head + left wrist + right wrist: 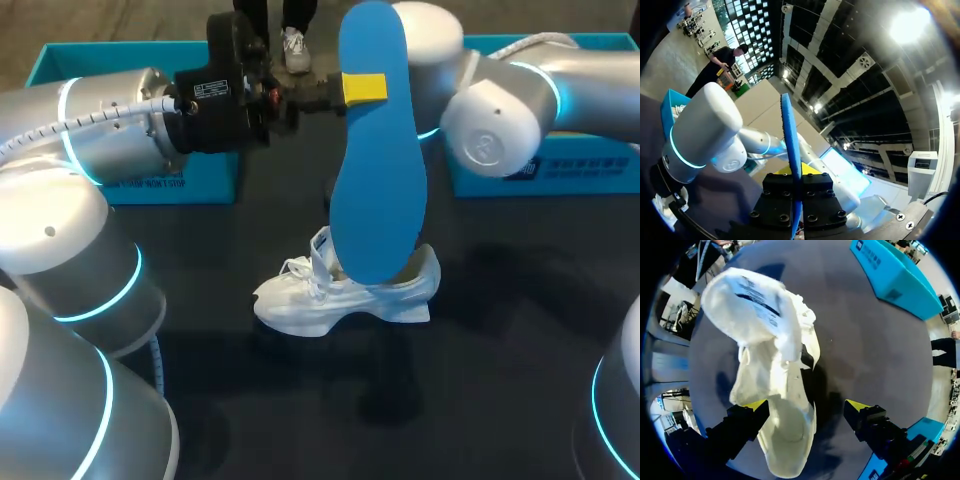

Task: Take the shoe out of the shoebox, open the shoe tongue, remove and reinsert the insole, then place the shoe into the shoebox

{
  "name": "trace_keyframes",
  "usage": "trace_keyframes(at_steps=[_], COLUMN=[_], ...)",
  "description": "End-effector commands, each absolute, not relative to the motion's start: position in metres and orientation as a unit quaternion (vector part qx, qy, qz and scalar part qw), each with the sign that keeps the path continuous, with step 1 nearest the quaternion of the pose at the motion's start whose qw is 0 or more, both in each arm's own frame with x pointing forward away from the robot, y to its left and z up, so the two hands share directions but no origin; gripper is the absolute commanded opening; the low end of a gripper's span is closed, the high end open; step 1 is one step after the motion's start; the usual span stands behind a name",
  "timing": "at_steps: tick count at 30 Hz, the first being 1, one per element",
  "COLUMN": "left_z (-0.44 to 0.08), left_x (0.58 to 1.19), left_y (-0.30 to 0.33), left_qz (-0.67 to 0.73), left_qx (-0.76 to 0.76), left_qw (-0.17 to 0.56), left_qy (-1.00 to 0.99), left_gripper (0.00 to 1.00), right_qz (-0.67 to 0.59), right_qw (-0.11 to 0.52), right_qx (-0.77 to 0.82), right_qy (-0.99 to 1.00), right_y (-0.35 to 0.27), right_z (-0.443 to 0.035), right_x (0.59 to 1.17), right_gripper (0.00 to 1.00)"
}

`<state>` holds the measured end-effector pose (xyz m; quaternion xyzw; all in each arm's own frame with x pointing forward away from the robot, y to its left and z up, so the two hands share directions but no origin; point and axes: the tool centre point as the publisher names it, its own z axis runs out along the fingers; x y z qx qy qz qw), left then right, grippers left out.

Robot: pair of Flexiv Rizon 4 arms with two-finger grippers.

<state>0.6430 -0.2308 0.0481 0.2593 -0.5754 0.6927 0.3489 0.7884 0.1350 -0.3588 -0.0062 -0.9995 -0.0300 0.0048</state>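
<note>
Head view, nearest first: a white shoe (345, 292) stands on its sole on the black table (500, 380), toe toward the robot's left side, out of any box. Above it hangs the blue insole (375, 150), held upright with its lower end in front of the shoe's opening; whether the two touch cannot be told from here. The left gripper (365, 88), reaching in from the left, is clamped on the insole's upper part. In the left wrist view the insole (790, 145) runs edge-on straight between that gripper's (795, 175) fingers.

From the right wrist view, the right gripper (807, 407) hovers over the shoe (785, 405) with its fingers spread wide, grasping nothing: one fingertip sits just beside the heel end, the other well apart over bare table. The tongue (755, 305) is pulled up and back, and no blue shows inside the shoe.

At the far edge stand the teal box on the left (215, 178) and the teal box on the right (560, 185).

By this evidence, the removal from the box, the tongue opening and apparently the insole's extraction are done. Reinserting the insole and returning the shoe to its box remain.
</note>
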Motion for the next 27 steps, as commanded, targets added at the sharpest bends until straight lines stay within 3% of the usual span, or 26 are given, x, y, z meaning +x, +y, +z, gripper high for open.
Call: trace_keyframes(at_steps=[1,11,14,16,18,22,23,27], left_z=[0.047,0.047,0.047,0.047,0.047,0.047,0.047,0.047], left_x=[0.642,0.642,0.642,0.642,0.642,0.642,0.642,0.642], left_y=[-0.231,-0.231,-0.231,-0.231,-0.231,-0.231,-0.231,-0.231], left_qz=[0.694,0.694,0.694,0.694,0.694,0.694,0.694,0.694], left_qx=[0.26,0.26,0.26,0.26,0.26,0.26,0.26,0.26], left_qw=[0.348,0.348,0.348,0.348,0.348,0.348,0.348,0.348], left_qy=[-0.575,-0.575,-0.575,-0.575,-0.575,-0.575,-0.575,-0.575], left_gripper=[0.0,0.0,0.0,0.0,0.0,0.0,0.0,0.0], right_qz=[-0.02,-0.02,-0.017,-0.016,-0.016,-0.02,-0.021,-0.024], right_qw=[0.009,0.018,0.018,0.019,0.019,0.022,0.023,0.029], right_qx=[-0.014,-0.045,-0.05,-0.053,-0.055,-0.062,-0.063,-0.066], right_qy=[-1.0,-0.999,-0.998,-0.998,-0.998,-0.998,-0.998,-0.997], right_y=[0.136,0.122,0.119,0.118,0.117,0.115,0.115,0.117], right_z=[-0.371,-0.383,-0.384,-0.385,-0.386,-0.387,-0.388,-0.391], right_x=[0.793,0.794,0.794,0.794,0.794,0.792,0.792,0.79], right_gripper=[1.0,0.99,0.77,0.49,0.36,0.2,0.02,0.0])
